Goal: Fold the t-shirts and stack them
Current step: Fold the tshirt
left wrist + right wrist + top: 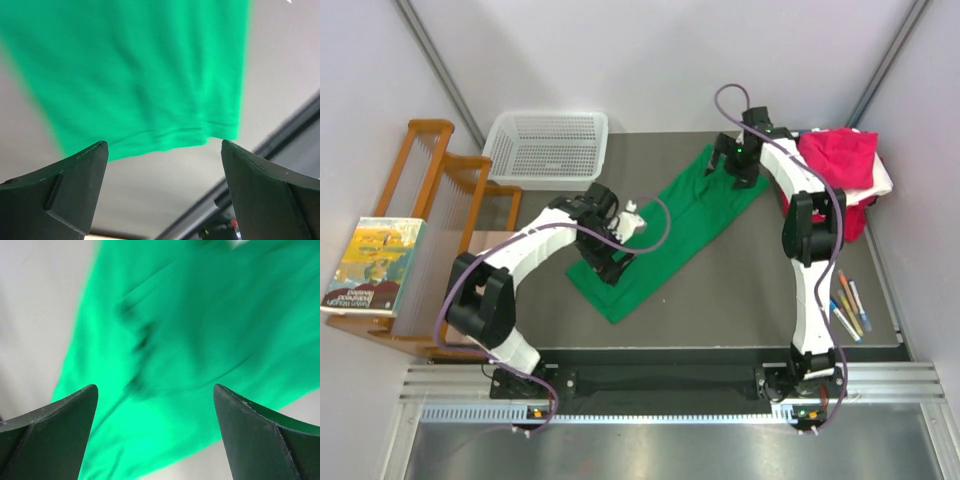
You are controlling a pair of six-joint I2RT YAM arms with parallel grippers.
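The left hand (607,257) hangs with its dark fingers spread wide and nothing between them, low over the lower end of the green t-shirt (685,215). In its wrist view the shirt's stitched hem runs across just beyond the fingertips. The right hand (735,165) is also fully spread and holds nothing. It sits above the shirt's upper end, and its wrist view is filled with soft, creased green cloth.

The green shirt lies flat as a long narrow band, slanting from lower centre-left to upper centre-right of the top view. It rests on a dark grey, matte tabletop (760,290).

At the right edge of the frame the other tees sit in a loose heap. The magenta-pink t-shirt (838,155) is on top, the white t-shirt (883,182) shows at its side and the red t-shirt (857,218) is beneath. Below them, a few coloured markers (848,308) lie on the tabletop.

At upper left stands a white plastic mesh basket (548,150). Left of it is a slatted wooden rack (440,190) with a book (375,265) on it. Pale walls (650,60) close in the space, and a ribbed metal rail (670,385) crosses the bottom, where the arms are bolted.
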